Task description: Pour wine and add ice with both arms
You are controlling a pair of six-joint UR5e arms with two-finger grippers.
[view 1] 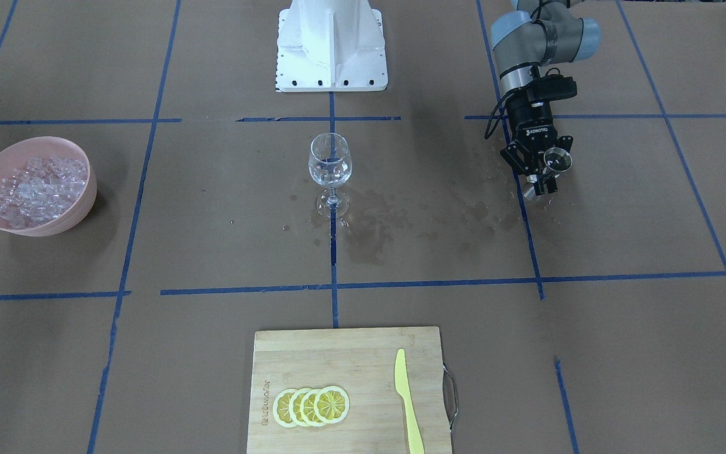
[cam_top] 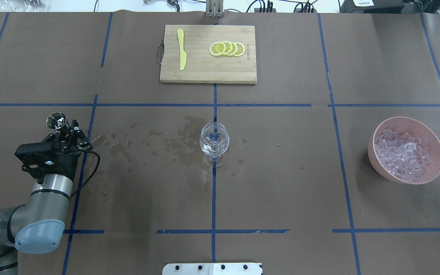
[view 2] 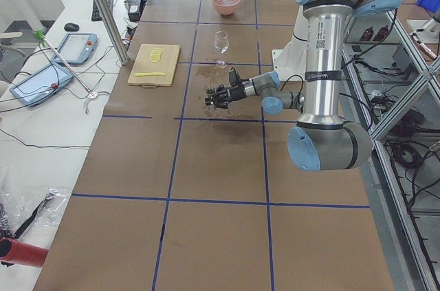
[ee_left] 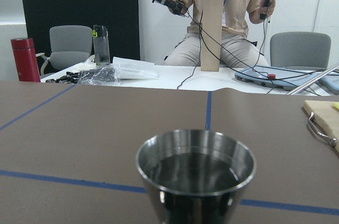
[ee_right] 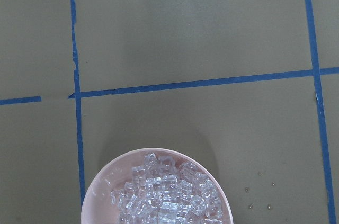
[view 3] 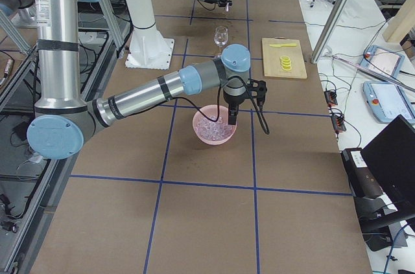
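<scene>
At the centre of the counter (view 1: 621, 353), on a blue tape line (view 1: 333, 252): upright wine glass (view 1: 329, 165) with a little clear wine (view 1: 329, 176) low in its bowl, foot amid dark wet stains (view 1: 401, 221) on the brown paper. Well apart from the glass, toward the robot's left and at the outer end of the stain trail: left fingers (view 1: 542, 180) clamped on a small steel cup (ee_left: 195, 203), cup upright, its inside dark and reflective, contents hard to tell from the left wrist; left arm (cam_top: 48, 191) at the near left corner of the overhead view. Well apart from the glass on the robot's right: ice (view 1: 35, 188) heaped as many small glassy cubes in a pink bowl (view 1: 82, 208). Right fingers (view 3: 231, 116) pointing straight down over one edge of that bowl in the right-end view, on the bent right arm (view 3: 149, 91); wide apart, the right wrist view giving only the bowl at its lower edge and a few droplets (ee_right: 247, 189) on the paper beside it. At the operators' edge of the counter: bamboo cutting board (view 1: 338, 353) with four overlapping lemon slices (view 1: 311, 405) and a yellow knife (view 1: 406, 397) lying apart from them. At the robot's edge, in line with the glass: white pedestal (view 1: 331, 44). Beyond the counter, in the left wrist view: person (ee_left: 222, 33) behind a white desk with a black device in each raised hand, red bottle (ee_left: 25, 60) at the view's left edge.
</scene>
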